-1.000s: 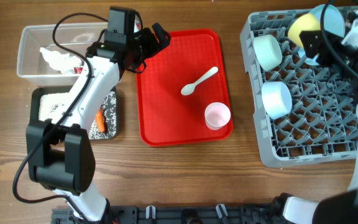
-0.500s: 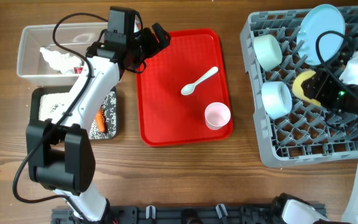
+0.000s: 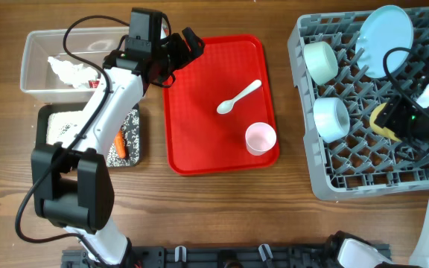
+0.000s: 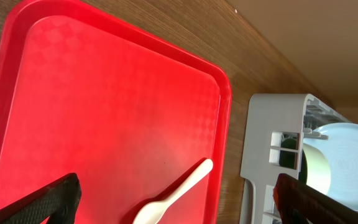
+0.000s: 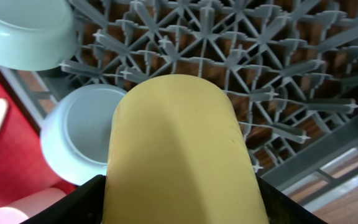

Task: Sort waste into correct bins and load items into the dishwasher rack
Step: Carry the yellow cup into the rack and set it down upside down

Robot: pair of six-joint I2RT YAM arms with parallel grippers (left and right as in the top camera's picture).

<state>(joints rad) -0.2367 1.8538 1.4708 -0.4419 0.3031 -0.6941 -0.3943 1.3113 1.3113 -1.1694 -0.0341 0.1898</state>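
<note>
**One yellow cup lower over the rack, left arm unmoved**

One second ago the yellow cup (image 3: pixel 379 119) was up at the far edge of the dishwasher rack (image 3: pixel 348 186), covering part of the light blue plate (image 3: pixel 384 30). Half a second ago it was near the middle. It now sits a little further toward the near side, just right of the nearer light blue bowl (image 3: pixel 331 117), and the plate shows whole, standing on edge. The farther light blue bowl (image 3: pixel 321 61) has not shifted.

The right gripper (image 3: pixel 395 123) is clamped on the cup. In the right wrist view the cup's rounded side fills the space between the two dark fingers (image 5: pixel 92 196), above the grey lattice. Whether it touches the pegs cannot be told.

The left gripper (image 3: pixel 187 43) stays over the far left corner of the red tray (image 3: pixel 192 149). Its jaws are spread wide and hold nothing, and each fingertip (image 4: pixel 61 199) sits at a lower corner of the left wrist view. The white spoon (image 3: pixel 238 97) and pink cup (image 3: pixel 261 138) lie on the tray as before, well apart from those jaws.

The crumpled tissue (image 3: pixel 65 71) lies in the clear tub (image 3: pixel 36 41). The carrot (image 3: pixel 119 143) and white grains (image 3: pixel 69 126) lie in the black tray (image 3: pixel 43 112).
</note>
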